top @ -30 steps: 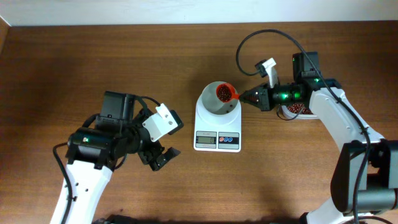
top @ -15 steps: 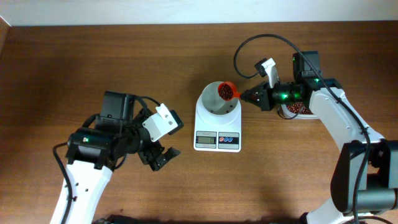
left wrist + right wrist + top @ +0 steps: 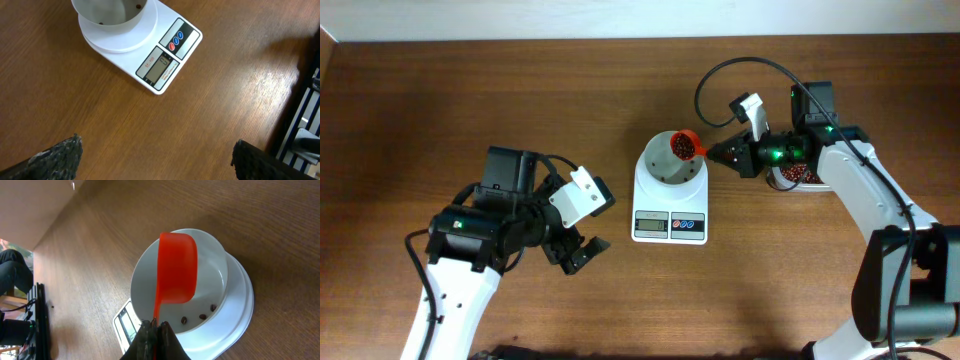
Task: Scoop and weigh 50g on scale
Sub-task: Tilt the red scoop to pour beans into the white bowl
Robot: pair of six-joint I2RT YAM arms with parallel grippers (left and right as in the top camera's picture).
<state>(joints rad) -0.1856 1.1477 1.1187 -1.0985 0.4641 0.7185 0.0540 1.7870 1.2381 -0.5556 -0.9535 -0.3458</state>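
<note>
The white scale [image 3: 670, 205] stands mid-table with its round bowl [image 3: 665, 165] on top. My right gripper [image 3: 720, 155] is shut on the handle of an orange-red scoop [image 3: 686, 145], which holds dark red-brown beans over the bowl's right rim. In the right wrist view the scoop [image 3: 176, 267] hangs tilted above the bowl [image 3: 220, 255]. A few beans [image 3: 202, 316] lie on the bowl's bottom, and the right gripper [image 3: 155, 327] pinches the handle. My left gripper [image 3: 578, 250] is open over bare wood, left of the scale [image 3: 165, 60].
A tub of red-brown beans [image 3: 800, 175] sits partly hidden under the right arm, to the right of the scale. The scale's display and red and blue buttons [image 3: 670, 226] face the near edge. A black cable [image 3: 720, 75] loops behind the right arm.
The scoop has crept slightly toward the bowl's far right rim with my right gripper. The left arm has not moved.
</note>
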